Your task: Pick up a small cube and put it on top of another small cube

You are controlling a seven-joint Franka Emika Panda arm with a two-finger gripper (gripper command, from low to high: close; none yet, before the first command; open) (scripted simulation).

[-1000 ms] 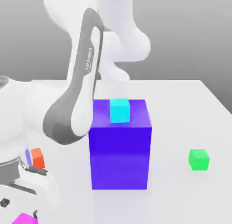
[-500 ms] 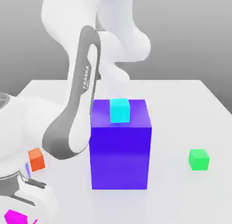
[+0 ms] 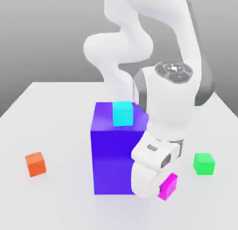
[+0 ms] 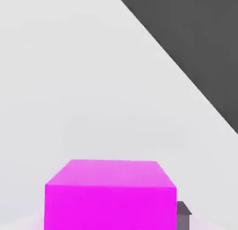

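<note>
- Magenta, smooth-faced small cube (image 3: pixel 168 186): it sits in the white robot gripper (image 3: pixel 163 188), in front of the tall blue-violet block (image 3: pixel 116 161) and towards the exterior view's right. The jaws are closed on it, and a dark fingertip (image 4: pixel 183 219) shows right beside the cube in the hand view.
- The step in hand, as I judge it, is carrying the cube to its stacking place. Hold the squeeze steady and move smoothly, because a jerk could twist the cube in the grip.
- The hand leans in the exterior view and the cube is tilted with it. Level the wrist before any lowering, so that the underside comes down flat rather than on an edge.
- The bright green small cube (image 3: pixel 204 164) on the pale table (image 3: pixel 60 131) looks the likeliest base, being the nearer one on that side. The orange small cube (image 3: pixel 36 164) and the cyan small cube (image 3: pixel 122 113) on top of the block are other possible bases, so the choice is not certain.
- Give the block's edges good clearance; the hand overlaps it in the exterior view, and I cannot tell the gap.
- Over the base, line up centres and faces, descend slowly until the cubes touch, open gently, then withdraw straight up; sideways drag could topple the stack.
</note>
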